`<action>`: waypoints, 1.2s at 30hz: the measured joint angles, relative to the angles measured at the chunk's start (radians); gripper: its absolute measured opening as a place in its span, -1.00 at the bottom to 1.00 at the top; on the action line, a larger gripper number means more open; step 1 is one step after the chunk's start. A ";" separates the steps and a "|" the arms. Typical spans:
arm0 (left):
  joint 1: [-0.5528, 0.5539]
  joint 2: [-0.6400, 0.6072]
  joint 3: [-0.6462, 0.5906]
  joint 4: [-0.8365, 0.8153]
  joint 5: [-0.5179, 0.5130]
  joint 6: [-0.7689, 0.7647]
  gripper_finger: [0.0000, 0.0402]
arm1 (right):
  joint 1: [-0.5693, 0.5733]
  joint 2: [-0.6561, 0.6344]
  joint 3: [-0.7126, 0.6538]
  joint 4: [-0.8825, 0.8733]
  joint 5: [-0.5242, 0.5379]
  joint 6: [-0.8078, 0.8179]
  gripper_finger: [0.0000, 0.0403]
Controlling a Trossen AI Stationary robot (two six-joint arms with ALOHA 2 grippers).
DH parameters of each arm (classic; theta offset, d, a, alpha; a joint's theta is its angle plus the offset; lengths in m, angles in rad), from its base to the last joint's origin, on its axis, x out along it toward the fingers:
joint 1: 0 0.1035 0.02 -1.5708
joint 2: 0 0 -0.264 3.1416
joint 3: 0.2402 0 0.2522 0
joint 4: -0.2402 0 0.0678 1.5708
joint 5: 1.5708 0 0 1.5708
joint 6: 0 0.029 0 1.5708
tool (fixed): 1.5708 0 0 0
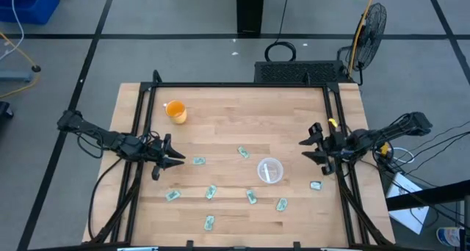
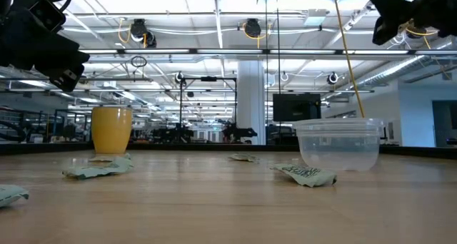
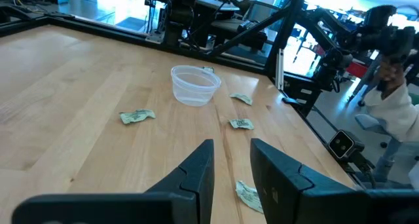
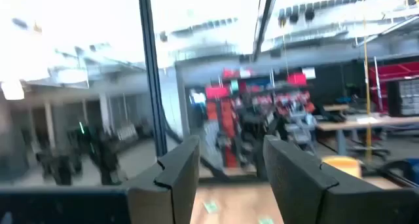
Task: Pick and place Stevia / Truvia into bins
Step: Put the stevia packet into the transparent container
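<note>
Several small green-and-white sachets lie flat and scattered on the wooden table, for instance one (image 1: 198,161) just off my left gripper, one (image 1: 243,153) beyond the cup and one (image 1: 316,185) near the right edge. The clear plastic cup (image 1: 269,170) stands upright right of centre; it shows in the low view (image 2: 337,143) and in the left wrist view (image 3: 194,84). My left gripper (image 1: 172,156) hovers open over the table's left side, pointing right (image 3: 232,162). My right gripper (image 1: 311,150) hovers open at the right side, raised off the table (image 4: 229,178).
An orange cup (image 1: 175,111) stands at the far left of the table (image 2: 111,130). Black frame rails (image 1: 139,111) run along the left, far and right edges. A fan (image 1: 371,23) stands on the floor beyond the far right corner.
</note>
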 joint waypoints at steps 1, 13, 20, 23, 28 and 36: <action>0.000 0.000 0.000 0.000 0.000 0.000 -0.48 | 0.000 0.000 0.017 -0.017 -0.008 0.011 -0.18; 0.000 0.000 0.000 0.007 0.000 0.000 -0.48 | -0.035 0.161 0.273 -0.304 0.006 -0.038 -0.18; 0.000 0.000 0.000 0.006 0.000 0.000 -0.48 | -0.153 0.255 0.421 -0.433 0.007 0.011 -0.18; 0.000 0.000 0.000 0.006 0.000 0.000 -0.48 | -0.210 0.295 0.452 -0.429 0.003 0.012 -0.18; 0.000 0.000 0.000 0.006 0.000 0.000 -0.48 | -0.257 0.369 0.447 -0.439 0.000 0.012 -0.18; -0.001 -0.002 0.000 0.008 0.062 -0.015 -0.48 | -0.261 0.431 0.373 -0.312 0.000 0.011 -0.18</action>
